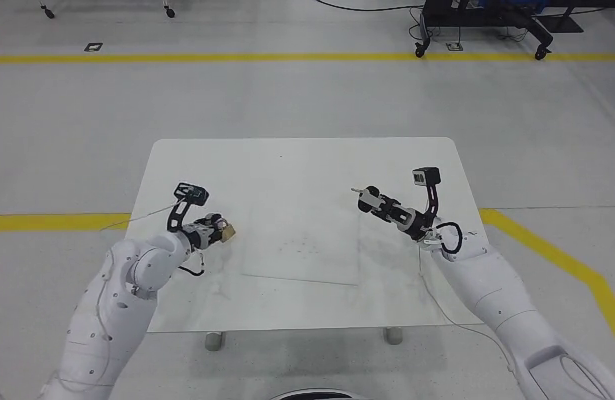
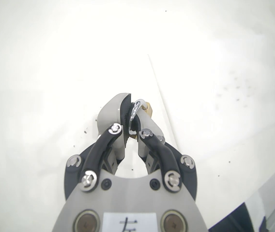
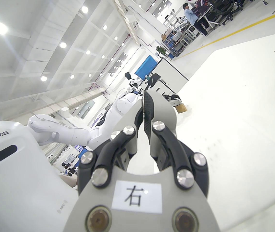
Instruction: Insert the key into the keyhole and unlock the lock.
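A brass padlock [image 1: 227, 231] is held a little above the left part of the white table [image 1: 287, 160]. My left gripper [image 2: 134, 108] is shut on its silver shackle [image 2: 134, 112], and a corner of the brass body [image 2: 149, 110] shows past the fingertips. My right gripper [image 1: 366, 202] hovers over the right half of the table, pointing left toward the padlock [image 3: 181, 108]. It is shut [image 3: 146, 97], and a small key tip [image 1: 355, 189] sticks out of it in the top view. The pads hide the key in the right wrist view. A wide gap separates key and lock.
A thin seam line [image 1: 297, 280] crosses the table's front middle, with faint specks [image 1: 302, 243] near it. Yellow floor lines [image 1: 287, 57] run behind and beside the table. Wheeled carts [image 1: 487, 20] stand far back.
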You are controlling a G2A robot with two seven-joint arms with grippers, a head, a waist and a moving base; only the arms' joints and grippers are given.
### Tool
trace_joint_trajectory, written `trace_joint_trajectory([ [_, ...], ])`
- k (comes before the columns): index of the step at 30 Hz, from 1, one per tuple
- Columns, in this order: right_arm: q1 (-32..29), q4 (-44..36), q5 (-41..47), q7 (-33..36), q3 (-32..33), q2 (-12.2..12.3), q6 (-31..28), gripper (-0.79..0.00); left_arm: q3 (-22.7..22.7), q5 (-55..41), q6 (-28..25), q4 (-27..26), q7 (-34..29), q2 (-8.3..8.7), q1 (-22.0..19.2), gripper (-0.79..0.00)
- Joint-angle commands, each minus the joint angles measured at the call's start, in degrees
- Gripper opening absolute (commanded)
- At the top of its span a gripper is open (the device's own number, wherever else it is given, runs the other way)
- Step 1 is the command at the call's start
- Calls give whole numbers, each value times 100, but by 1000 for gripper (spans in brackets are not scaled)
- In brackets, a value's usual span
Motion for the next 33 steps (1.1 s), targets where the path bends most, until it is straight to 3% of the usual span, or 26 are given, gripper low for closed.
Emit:
trace_joint_trajectory([
  [1,0,0,0,0,0,0,0,-785,88,-446,139,181,-125,-47,-247,-785],
  [7,0,0,0,0,0,0,0,-785,406,-1278,334,479,-302,-184,-1024,-785],
  [20,0,0,0,0,0,0,0,-785,448,-1261,321,431,-331,-189,-1054,-785],
  [21,0,0,0,0,0,0,0,-785,391,-2029,310,505,-405,-220,-997,-785],
  [23,5,-16,7,-39,11,-1,31,-785,253,-3540,277,839,-1020,-261,-1101,-785],
  [26,32,-230,-17,-616,99,-42,214,-785,209,-5652,842,1768,-2318,-353,-1680,-785],
  [33,47,-240,-66,-1633,14,-220,220,-785,1010,-6500,1251,3175,-3019,-625,-2764,-785],
])
